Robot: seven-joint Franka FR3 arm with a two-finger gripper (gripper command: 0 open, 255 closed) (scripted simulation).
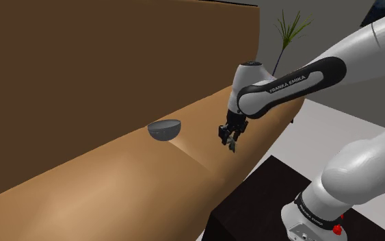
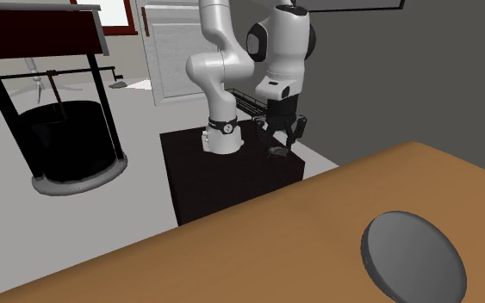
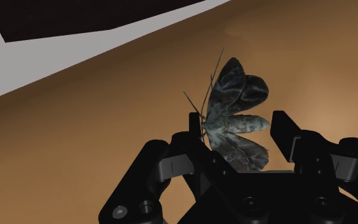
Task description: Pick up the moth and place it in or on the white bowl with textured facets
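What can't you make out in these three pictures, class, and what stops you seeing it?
Wrist view: lower wings of the moth, hidden behind the hand.
Shoulder view: inside of the bowl, hidden by its near wall.
Second exterior view: the moth's markings, too small.
Shoulder view: base of the stand, cut off by the lower edge.

a home: brown sofa-like seat (image 1: 115,181) with tall back, spiky green houseplant (image 1: 288,31) at one o'clock, white panelled door (image 2: 171,69).
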